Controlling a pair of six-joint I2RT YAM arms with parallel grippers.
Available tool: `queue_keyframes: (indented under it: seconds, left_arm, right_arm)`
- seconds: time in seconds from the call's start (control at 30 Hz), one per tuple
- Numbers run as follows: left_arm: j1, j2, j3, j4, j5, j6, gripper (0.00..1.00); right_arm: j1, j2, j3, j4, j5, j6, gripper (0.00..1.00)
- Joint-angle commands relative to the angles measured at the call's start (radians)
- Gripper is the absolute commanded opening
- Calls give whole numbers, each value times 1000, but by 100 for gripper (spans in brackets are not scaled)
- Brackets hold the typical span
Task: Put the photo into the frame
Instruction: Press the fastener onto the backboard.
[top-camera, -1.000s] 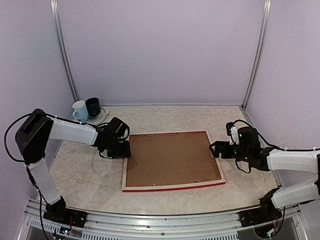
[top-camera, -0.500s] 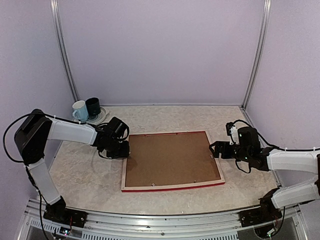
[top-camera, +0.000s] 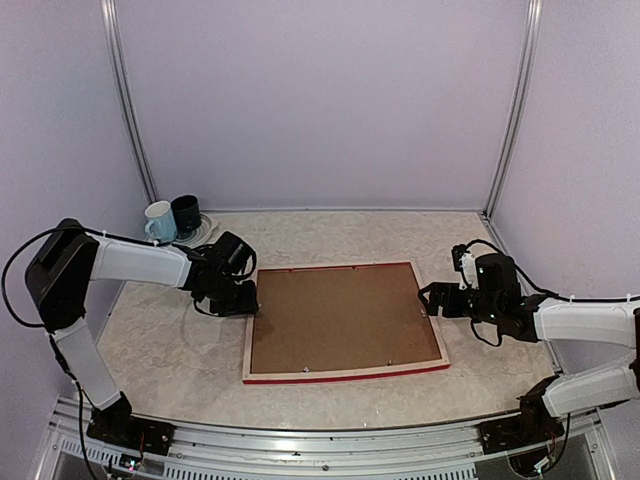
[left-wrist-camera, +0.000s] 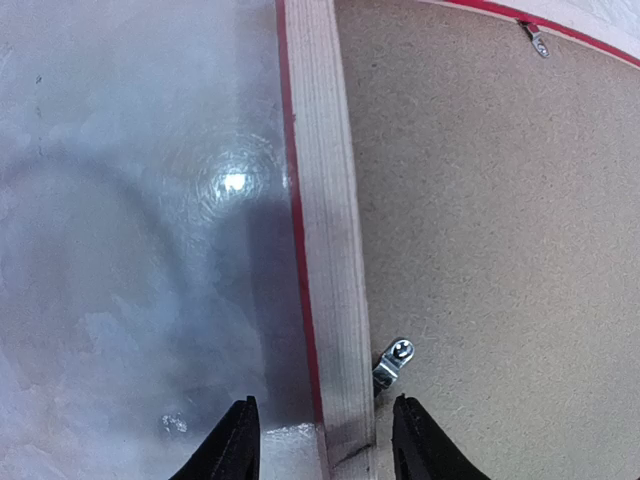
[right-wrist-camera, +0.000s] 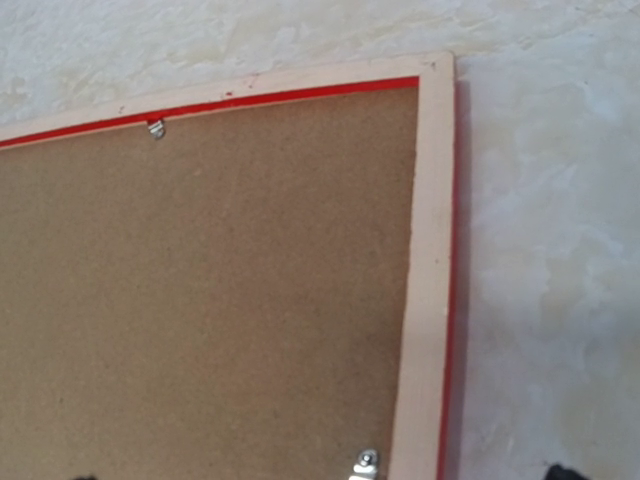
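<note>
Left gripper (left-wrist-camera: 318, 447) has edged outward a touch — spread astride the frame (left-wrist-camera: 322, 200) rail; right gripper (top-camera: 430, 298) held up, spread wide.

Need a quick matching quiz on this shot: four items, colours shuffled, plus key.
Items:
1 frame
2 board
3 left mug
4 right mug

Colours:
A dark
B brown
C white
D pale wood, red edge

Pairs: 1-D, 2-B, 3-C, 4-A
</note>
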Motion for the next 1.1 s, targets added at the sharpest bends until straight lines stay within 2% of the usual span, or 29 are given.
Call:
queue_keyframes:
  seconds: [0.0,0.53,0.8,1.07]
  left_arm:
    - [6,-16,57,-22,6,41,47]
    - [13,68,79,-45,14,76,47]
    - [11,76,79,-45,3,81,38]
    - [2,100,79,-63,-15,85,37]
  right_arm:
    - [-5,8,-9,30,-2,4,96]
    - [-5,5,-9,29,-2,4,96]
    - [-5,5,-9,29,-2,5,96]
    - [-5,4,-9,29,-2,5,96]
